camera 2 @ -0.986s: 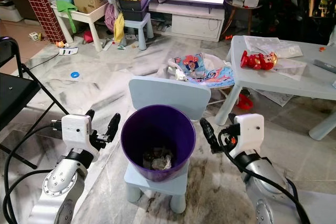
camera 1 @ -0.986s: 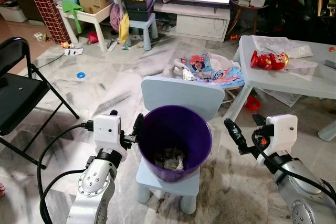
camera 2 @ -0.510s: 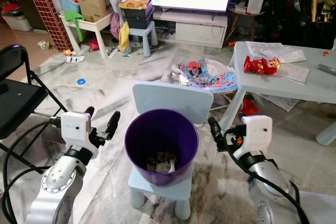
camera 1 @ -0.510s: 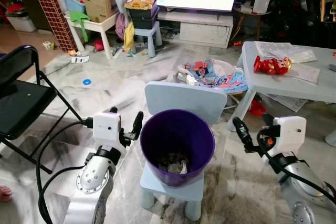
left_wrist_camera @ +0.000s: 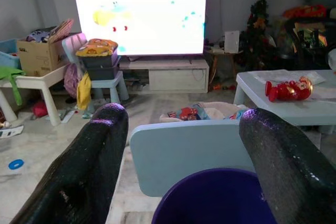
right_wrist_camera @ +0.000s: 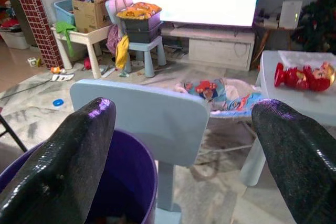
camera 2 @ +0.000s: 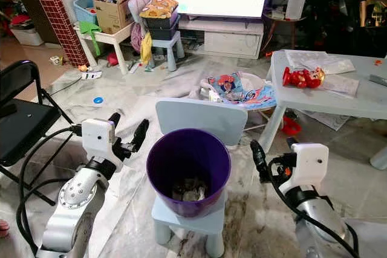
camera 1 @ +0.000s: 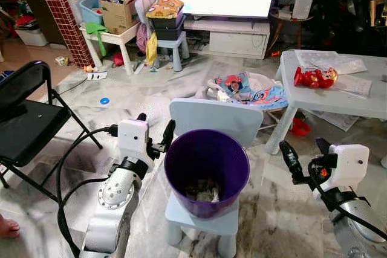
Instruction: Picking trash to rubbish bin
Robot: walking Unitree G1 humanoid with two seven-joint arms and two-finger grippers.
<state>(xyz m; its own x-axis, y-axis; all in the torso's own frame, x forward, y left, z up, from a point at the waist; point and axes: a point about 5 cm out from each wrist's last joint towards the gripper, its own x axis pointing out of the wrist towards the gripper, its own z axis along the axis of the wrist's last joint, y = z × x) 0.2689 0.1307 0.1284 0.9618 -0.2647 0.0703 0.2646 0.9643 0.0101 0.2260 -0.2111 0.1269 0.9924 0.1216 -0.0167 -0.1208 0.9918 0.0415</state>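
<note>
We find the left gripper (camera 1: 155,133) and right gripper (camera 1: 301,153) flanking the purple bin (camera 1: 206,171) on the small chair (camera 1: 213,119), fingers spread wide, empty. Crumpled trash (camera 1: 204,191) lies inside, partly hidden by the rim.

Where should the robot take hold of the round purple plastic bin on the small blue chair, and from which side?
Probably at the rim of the round purple plastic bin, from both sides. It stands upright and wide on the small light-blue chair, whose backrest blocks the far side. The open left gripper and open right gripper already flank it.
</note>
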